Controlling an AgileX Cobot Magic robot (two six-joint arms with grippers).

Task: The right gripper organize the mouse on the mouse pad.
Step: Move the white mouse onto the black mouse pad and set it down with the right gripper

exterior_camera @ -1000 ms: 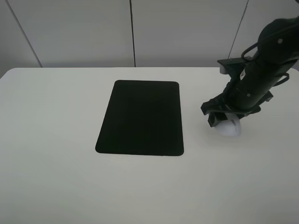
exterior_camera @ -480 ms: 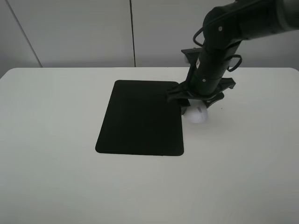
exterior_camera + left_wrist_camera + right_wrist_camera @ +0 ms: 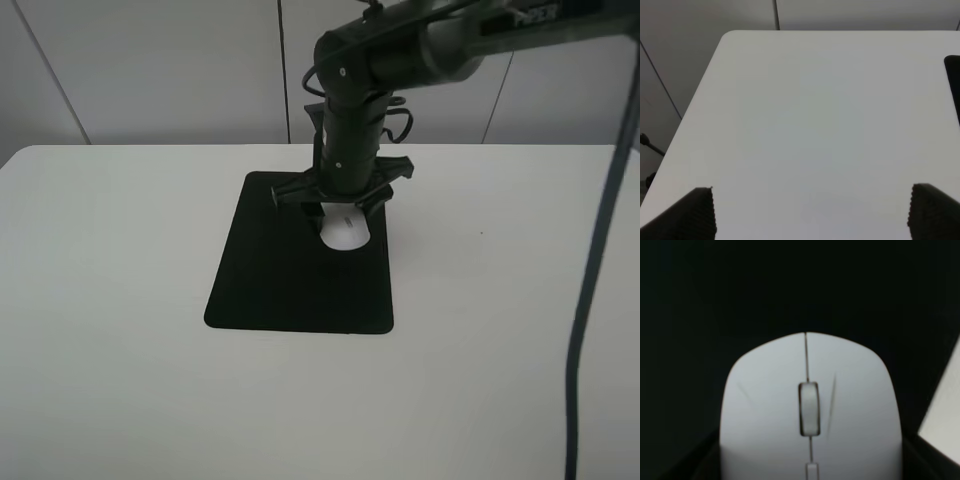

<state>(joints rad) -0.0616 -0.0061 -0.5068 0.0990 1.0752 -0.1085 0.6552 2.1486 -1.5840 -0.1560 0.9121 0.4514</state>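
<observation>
Black and matte, the mouse pad point(image 3: 290, 280) lies flat on the white table point(image 3: 120, 300), and I place everything else by it. My right gripper point(image 3: 343, 214) hangs over the pad's far right part, inside its edges, with my dark arm rising above the pad's far edge. Between my two short fingers sits the mouse point(image 3: 346, 234), white and oval. Both fingers are drawn in against its sides, so I have it in my grasp. I cannot tell from the high view whether its underside touches the pad or hangs just above it.

From my right wrist, the mouse point(image 3: 810, 415) fills the space between my fingers. Its grey scroll wheel point(image 3: 809, 409) sits on the centre line and its nose points out over the dark pad point(image 3: 790, 285). A pale wedge of table point(image 3: 945, 415) shows past one edge of the pad.

My left gripper point(image 3: 815, 215) is well apart from the pad, over bare table, and only a sliver of the pad point(image 3: 954, 80) shows in that wrist view. Its two ribbed fingertips point(image 3: 697, 212) stand wide apart with nothing between them. A thick grey cable point(image 3: 600, 250) hangs well to the right of the pad.
</observation>
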